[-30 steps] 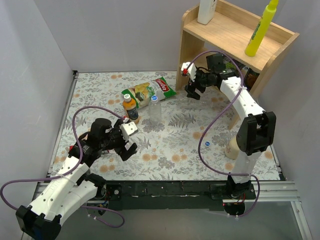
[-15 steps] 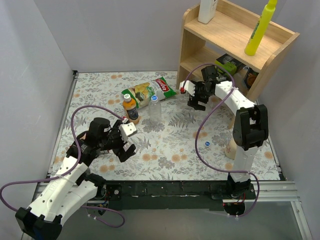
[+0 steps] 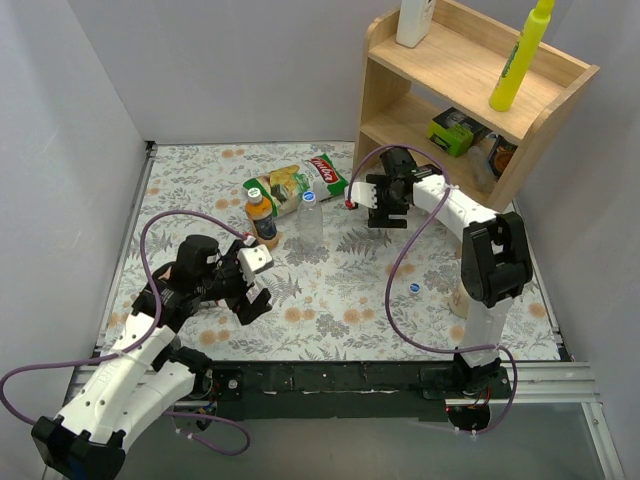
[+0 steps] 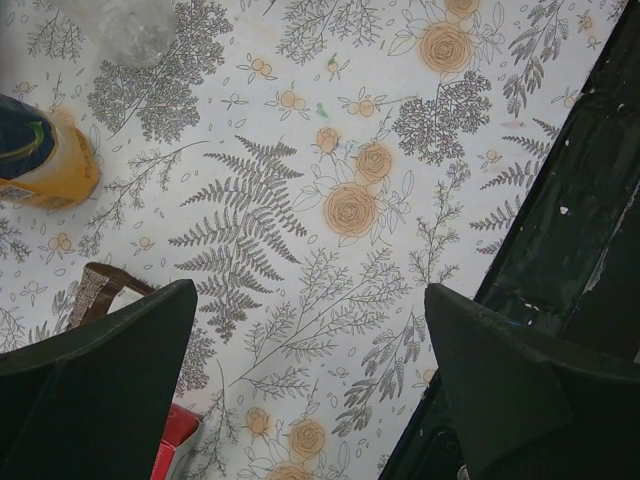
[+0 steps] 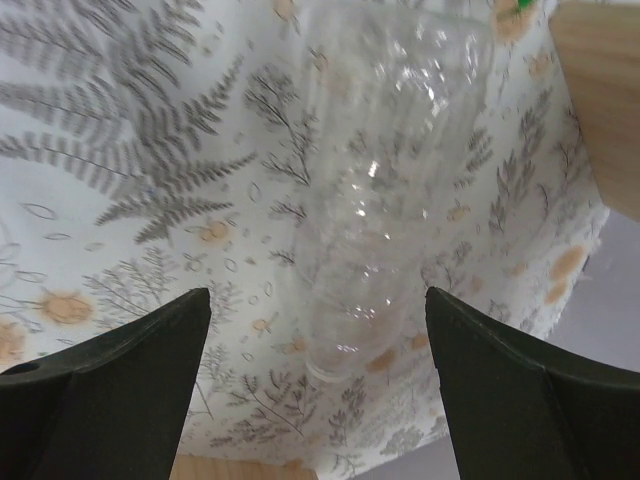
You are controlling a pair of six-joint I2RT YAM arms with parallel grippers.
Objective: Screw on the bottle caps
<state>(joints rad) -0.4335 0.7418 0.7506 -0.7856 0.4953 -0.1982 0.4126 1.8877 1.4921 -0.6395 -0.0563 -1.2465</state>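
An orange-liquid bottle (image 3: 262, 218) stands on the mat with a whitish-green cap (image 3: 254, 192) on top. Beside it stands a clear bottle (image 3: 311, 222) with a blue cap (image 3: 308, 197) on its neck. Another blue cap (image 3: 415, 288) lies loose on the mat at the right. My right gripper (image 3: 377, 208) is open by the shelf's foot. In the right wrist view a second clear bottle (image 5: 375, 190) lies on the mat between its fingers, untouched by the gripper (image 5: 315, 400). My left gripper (image 3: 250, 287) is open and empty over bare mat (image 4: 310, 390), with the orange bottle (image 4: 40, 160) ahead of it.
A wooden shelf (image 3: 470, 75) at the back right holds a tall yellow bottle (image 3: 522, 58) and a white one (image 3: 413, 22). A snack bag (image 3: 300, 180) lies behind the bottles. A cream bottle (image 3: 462, 296) stands by the right arm. The table's black front edge (image 4: 570, 230) is near the left gripper.
My right gripper has swung left and down from the shelf's side to the mat, over the lying clear bottle. The left arm has barely shifted.
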